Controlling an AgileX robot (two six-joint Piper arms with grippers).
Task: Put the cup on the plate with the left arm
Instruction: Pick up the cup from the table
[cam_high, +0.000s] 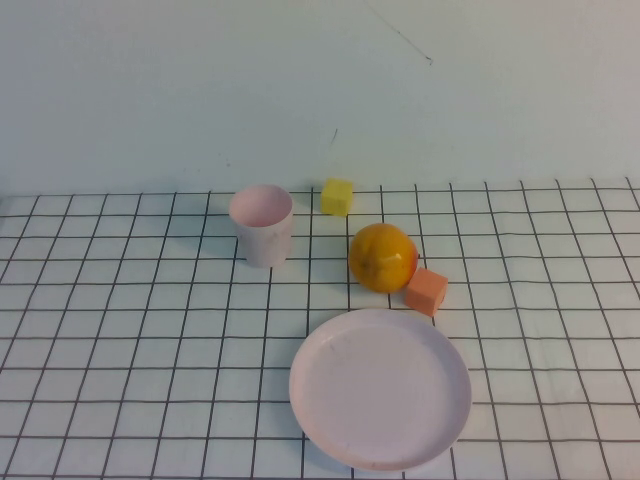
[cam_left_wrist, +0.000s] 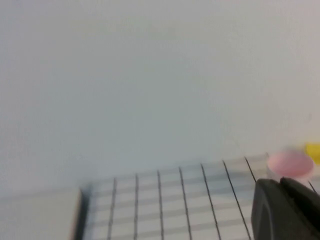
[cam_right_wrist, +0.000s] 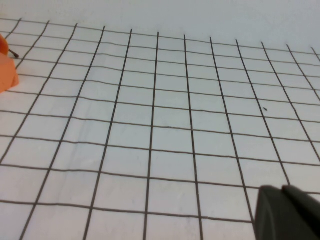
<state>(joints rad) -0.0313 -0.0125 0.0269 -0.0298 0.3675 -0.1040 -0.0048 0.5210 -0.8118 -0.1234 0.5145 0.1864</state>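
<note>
We see a white tablecloth (cam_high: 120, 380) ruled in a black grid, ending at a plain pale wall (cam_high: 300, 80). The cup (cam_high: 262, 224) stands upright near the far edge, well apart from the plate (cam_high: 380, 388) at the near side. Between them sit 1 orange fruit (cam_high: 382, 257), touching an orange cube (cam_high: 427, 291); a yellow cube (cam_high: 337, 196) lies beyond. The left gripper (cam_left_wrist: 286, 210), closed and empty, hovers short of the cup. The right gripper (cam_right_wrist: 289, 214), above bare cloth, is closed and empty too.
</note>
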